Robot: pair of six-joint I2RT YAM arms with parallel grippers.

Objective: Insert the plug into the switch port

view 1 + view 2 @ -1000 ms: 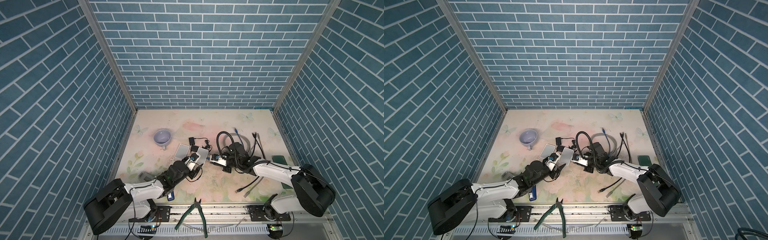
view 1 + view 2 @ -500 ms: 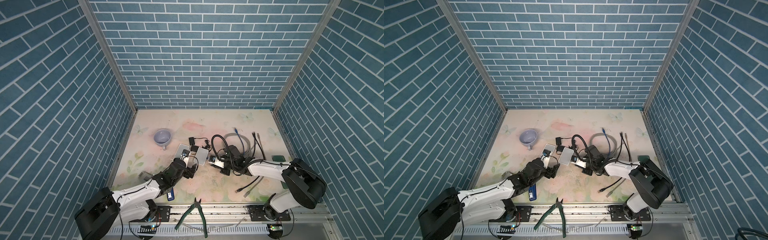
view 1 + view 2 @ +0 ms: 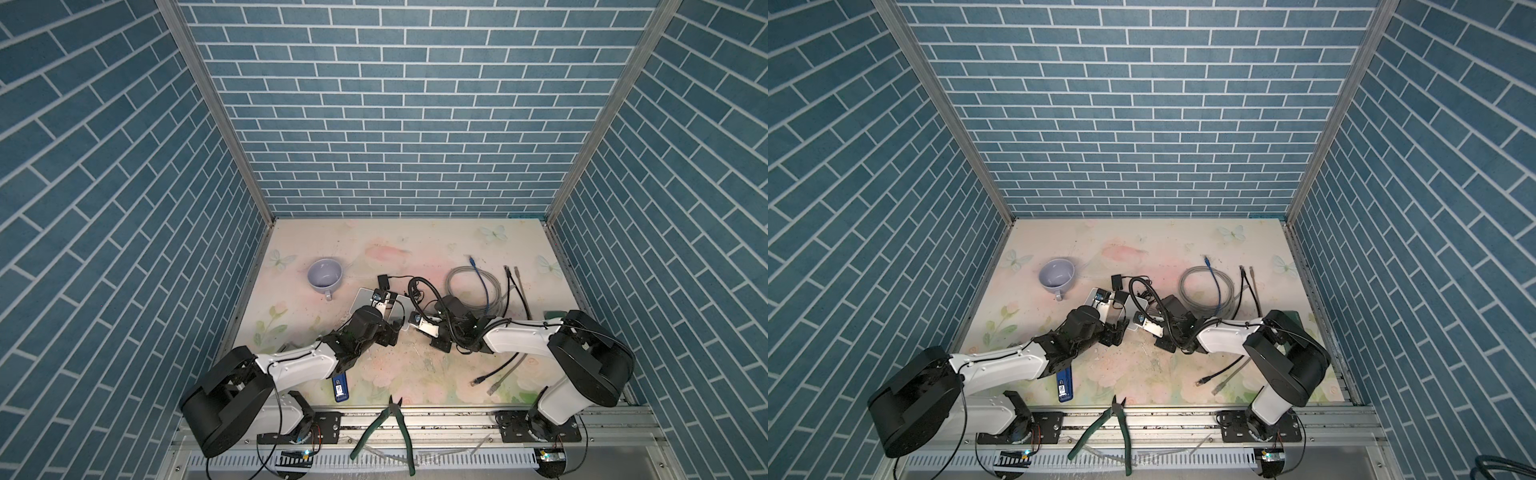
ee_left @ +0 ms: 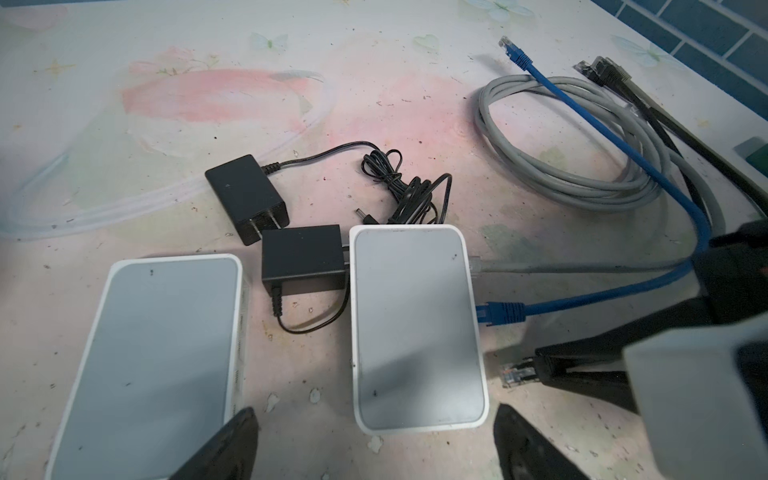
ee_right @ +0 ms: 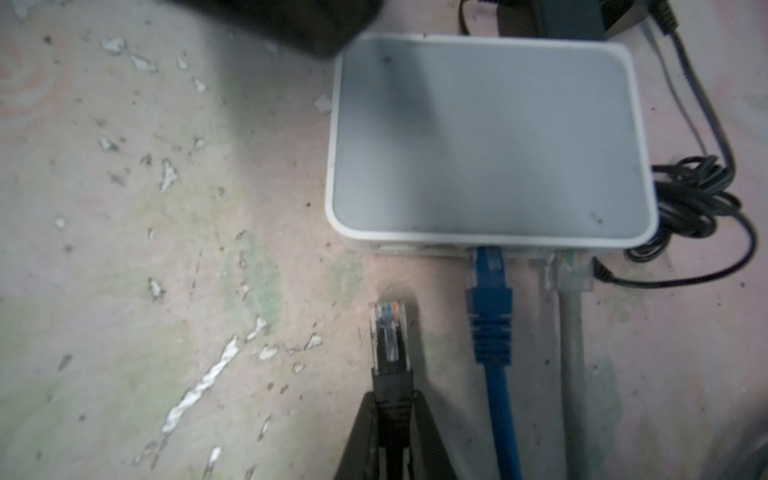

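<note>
The switch (image 4: 415, 328) is a flat white box with a grey top; it also shows in the right wrist view (image 5: 490, 141). On its port side, a blue plug (image 5: 488, 282) and a grey cable's clear plug (image 5: 569, 270) sit in ports. My right gripper (image 5: 390, 401) is shut on the boot of the black cable's plug (image 5: 388, 332). The plug's clear tip lies a short way in front of the port side, beside the blue plug. My left gripper (image 4: 374, 415) is open, its fingers either side of the switch's near end, holding nothing.
A second white switch (image 4: 158, 357) lies beside the first, with two black power adapters (image 4: 303, 257) between and behind them. A coiled grey cable (image 4: 561, 145) lies beyond. In a top view a mug (image 3: 325, 274), pliers (image 3: 390, 432) and loose cable ends (image 3: 486, 376) show.
My left gripper has opened wide and reached forward to the switch. My right gripper has moved down toward the table, still holding the plug.
</note>
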